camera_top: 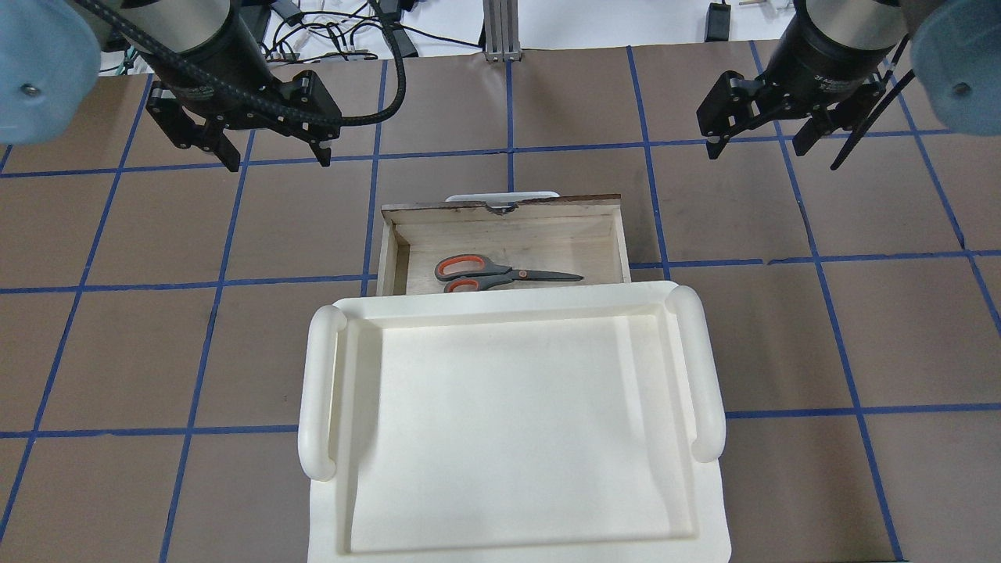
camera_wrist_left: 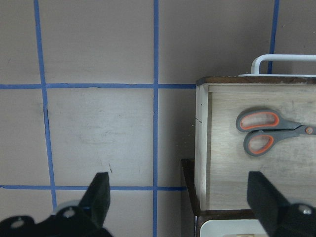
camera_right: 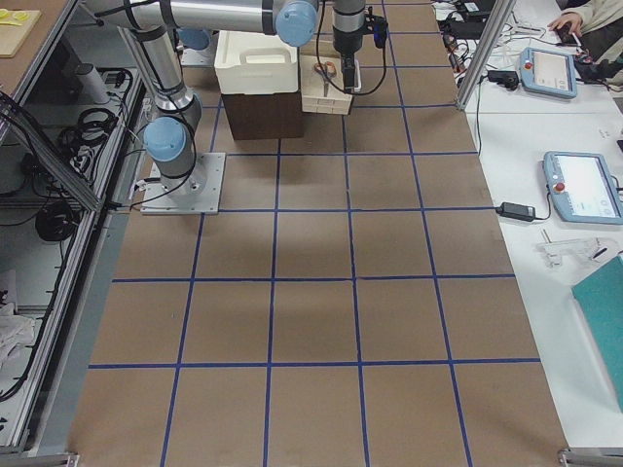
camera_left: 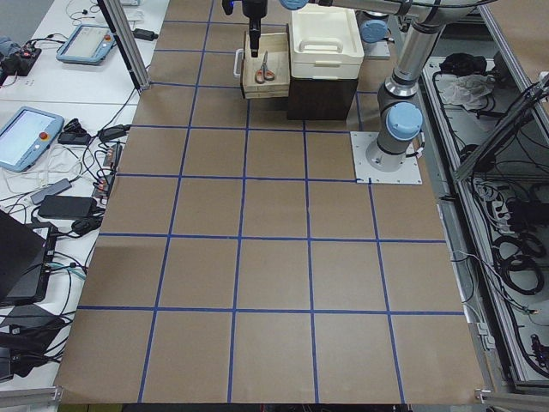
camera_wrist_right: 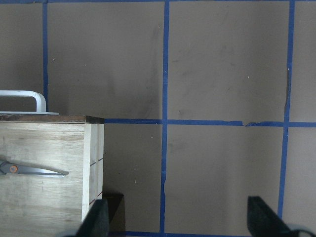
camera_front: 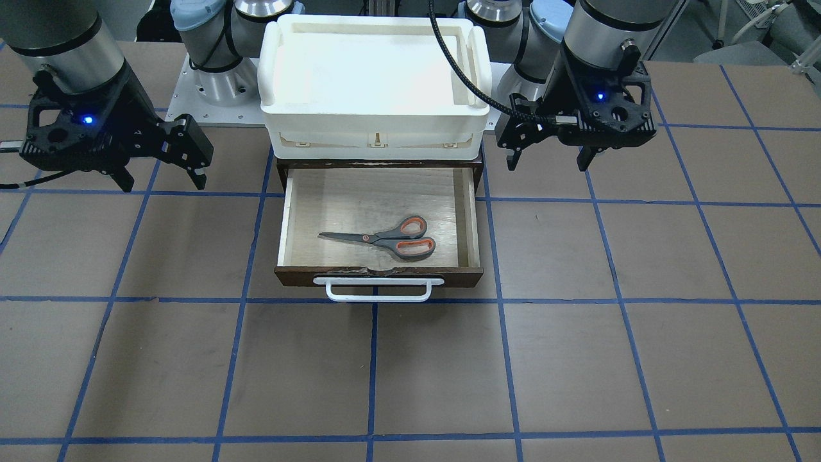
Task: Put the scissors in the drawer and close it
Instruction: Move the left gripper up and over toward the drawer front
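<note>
The scissors (camera_front: pixel 385 239), with grey-and-orange handles and dark blades, lie flat inside the open drawer (camera_front: pixel 378 274). Their blades point toward the robot's right. They also show in the overhead view (camera_top: pixel 500 274) and the left wrist view (camera_wrist_left: pixel 269 131). The right wrist view shows only the blades and pivot. The drawer's white bar handle (camera_front: pixel 378 292) faces away from the robot. My left gripper (camera_top: pixel 278 163) is open and empty, hovering beside the drawer on the robot's left. My right gripper (camera_top: pixel 755 150) is open and empty, hovering on the robot's right.
A white plastic tray-box (camera_top: pixel 321 391) sits on top of the dark cabinet, above the drawer's back part. Brown table surface with blue grid tape (camera_front: pixel 372 372) lies all around. Monitors and cables lie off the table's far side.
</note>
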### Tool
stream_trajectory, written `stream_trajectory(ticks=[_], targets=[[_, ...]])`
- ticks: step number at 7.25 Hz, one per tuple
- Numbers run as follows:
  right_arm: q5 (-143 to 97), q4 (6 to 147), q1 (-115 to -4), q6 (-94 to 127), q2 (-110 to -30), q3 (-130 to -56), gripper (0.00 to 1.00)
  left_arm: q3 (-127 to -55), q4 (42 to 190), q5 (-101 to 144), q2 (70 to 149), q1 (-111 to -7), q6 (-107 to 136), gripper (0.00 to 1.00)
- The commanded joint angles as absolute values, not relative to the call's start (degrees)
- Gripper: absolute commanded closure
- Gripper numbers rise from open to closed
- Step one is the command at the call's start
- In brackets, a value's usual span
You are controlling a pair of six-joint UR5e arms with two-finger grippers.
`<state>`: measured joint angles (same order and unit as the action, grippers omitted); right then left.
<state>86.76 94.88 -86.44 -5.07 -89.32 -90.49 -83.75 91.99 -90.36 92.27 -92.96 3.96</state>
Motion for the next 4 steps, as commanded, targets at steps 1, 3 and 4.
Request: stream_trajectory(ticks=[1,3,4], targets=[[86.9,94.7,-89.8,-1.6,-89.4,-90.5,0.0,-83.8,92.0,-90.4,92.4,-93.0,4.0,0.0],[87.0,94.7,-90.0,-2.4,-89.3,-90.5,0.0,-83.8,91.8,-89.9,93.6,-93.3,4.8,0.0],[87.0,94.7,-90.0,-2.5,-89.3,-90.5,0.0,-83.7,89.1,-89.4,94.8,-93.5,7.3,0.0]])
